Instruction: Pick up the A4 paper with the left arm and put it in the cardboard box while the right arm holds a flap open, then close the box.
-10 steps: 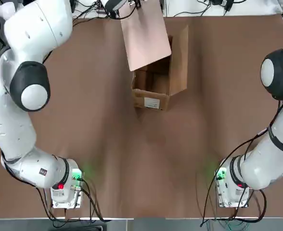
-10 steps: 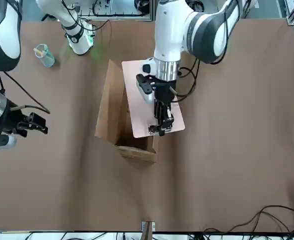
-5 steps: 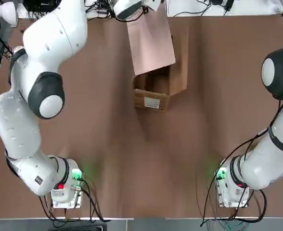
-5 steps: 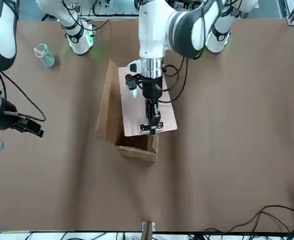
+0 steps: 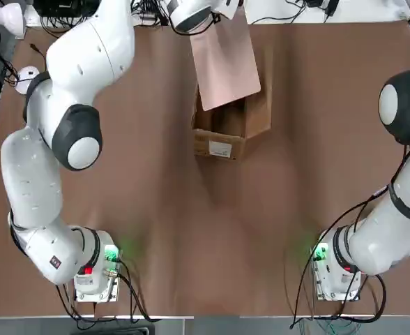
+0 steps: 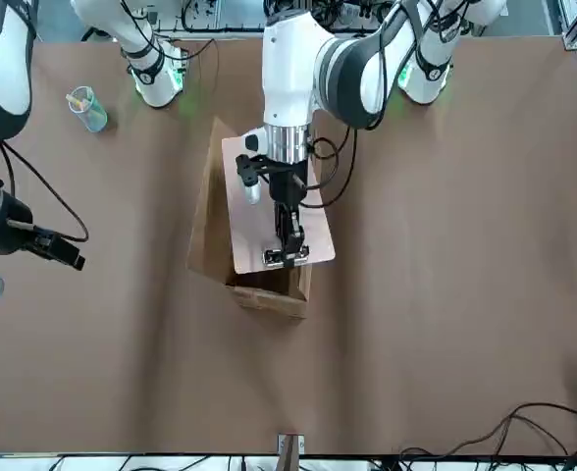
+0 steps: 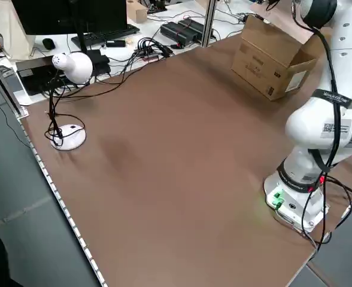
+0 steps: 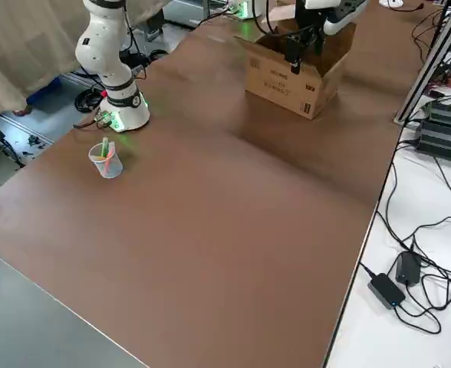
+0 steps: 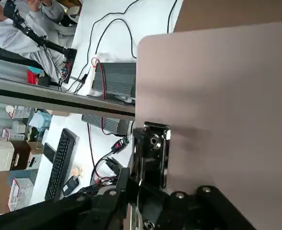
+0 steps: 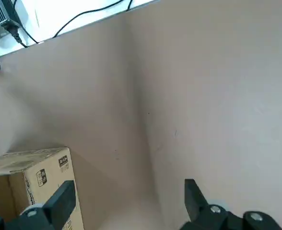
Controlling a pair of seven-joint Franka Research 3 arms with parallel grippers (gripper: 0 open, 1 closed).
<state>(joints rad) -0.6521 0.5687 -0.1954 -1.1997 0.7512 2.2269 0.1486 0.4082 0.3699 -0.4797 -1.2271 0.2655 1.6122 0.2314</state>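
left gripper (image 6: pixel 287 257): clamped on the metal clip (image 6: pixel 286 257) of the A4 paper (image 6: pixel 269 211)
A4 paper: held tilted over the open cardboard box (image 5: pixel 222 132)
right gripper (image 6: pixel 58 248): fingers spread, nothing held, parked well apart from box

arms: 2 | cardboard box (image 5: pixel 222 129): 1 | A4 paper (image 5: pixel 226 64): 1 | cup (image 6: pixel 87 108): 1 | desk lamp (image 7: pixel 71 67): 1

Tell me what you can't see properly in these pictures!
- Inside of the cardboard box: the A4 paper covers most of it in the top and front views.
- Label text: too small, top view.
- Left end effector: cut off by the top edge in the top view.
- Cup contents: too small, right side view.
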